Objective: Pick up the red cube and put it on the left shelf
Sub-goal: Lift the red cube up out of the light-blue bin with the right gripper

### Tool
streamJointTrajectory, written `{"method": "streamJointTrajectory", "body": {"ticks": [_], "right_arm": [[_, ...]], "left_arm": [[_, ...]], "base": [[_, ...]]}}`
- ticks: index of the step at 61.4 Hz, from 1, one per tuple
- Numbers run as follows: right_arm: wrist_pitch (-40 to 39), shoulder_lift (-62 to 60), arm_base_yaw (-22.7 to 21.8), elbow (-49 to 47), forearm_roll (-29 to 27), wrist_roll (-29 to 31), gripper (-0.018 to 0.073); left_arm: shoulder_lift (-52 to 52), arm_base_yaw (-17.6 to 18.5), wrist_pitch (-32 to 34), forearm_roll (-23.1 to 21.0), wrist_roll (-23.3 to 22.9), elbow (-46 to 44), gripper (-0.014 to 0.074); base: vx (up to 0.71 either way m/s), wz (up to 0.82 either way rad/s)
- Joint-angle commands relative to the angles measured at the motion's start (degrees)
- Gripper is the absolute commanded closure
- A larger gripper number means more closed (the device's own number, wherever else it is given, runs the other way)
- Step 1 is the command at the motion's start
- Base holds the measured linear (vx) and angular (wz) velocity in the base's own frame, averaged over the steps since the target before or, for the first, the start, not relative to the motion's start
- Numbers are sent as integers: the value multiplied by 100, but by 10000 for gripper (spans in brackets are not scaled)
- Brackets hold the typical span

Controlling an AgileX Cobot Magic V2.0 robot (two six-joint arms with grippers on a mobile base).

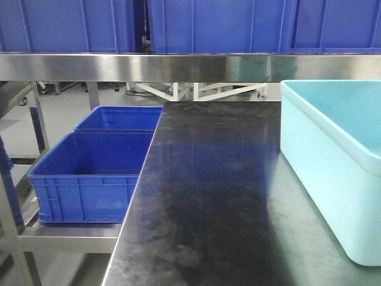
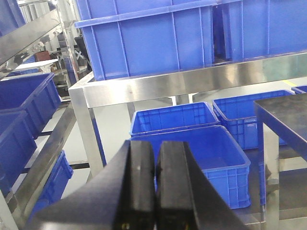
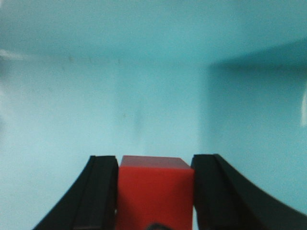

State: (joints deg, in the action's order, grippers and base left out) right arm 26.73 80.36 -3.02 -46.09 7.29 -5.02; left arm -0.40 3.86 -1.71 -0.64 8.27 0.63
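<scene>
The red cube (image 3: 154, 191) sits between the black fingers of my right gripper (image 3: 154, 165), which is shut on it, both pads against its sides. Pale turquoise bin walls fill the whole right wrist view around it. The front view shows that light-blue bin (image 1: 333, 179) on the black table top, but neither arm nor the cube. My left gripper (image 2: 156, 148) is shut with nothing between its pads, held in the air left of the table. The left shelf (image 2: 45, 151), a steel rack with slanted rails, stands at the far left of the left wrist view.
Two open dark-blue crates (image 1: 89, 173) rest on a low steel shelf left of the black table (image 1: 208, 196). A steel rail (image 1: 178, 67) crosses overhead carrying more blue crates (image 1: 220, 24). The left rack also holds blue crates (image 2: 21, 103).
</scene>
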Motion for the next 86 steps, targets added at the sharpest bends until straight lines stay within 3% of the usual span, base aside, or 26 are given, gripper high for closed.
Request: {"method": "streamJointTrajectory", "body": {"ticks": [1, 20, 42, 54, 86], "right_arm": [[-505, -680, -28, -210, 99, 6, 513], [-904, -2819, -28, -62, 99, 6, 506], [-735, -4881, 209, 1142, -126, 6, 506], [-357, -5038, 420, 1354, -559, 6, 506], [-397, -5020, 900, 1399, -560, 12, 506]], "left_arm": [[47, 3, 519, -27, 3, 126, 491], [47, 3, 519, -27, 3, 126, 491], [47, 3, 519, -27, 3, 126, 491], [47, 3, 519, -27, 3, 126, 491], [47, 3, 519, -27, 3, 126, 491]], "base": [[0, 0], [0, 0], [0, 0], [0, 0], [0, 1]]}}
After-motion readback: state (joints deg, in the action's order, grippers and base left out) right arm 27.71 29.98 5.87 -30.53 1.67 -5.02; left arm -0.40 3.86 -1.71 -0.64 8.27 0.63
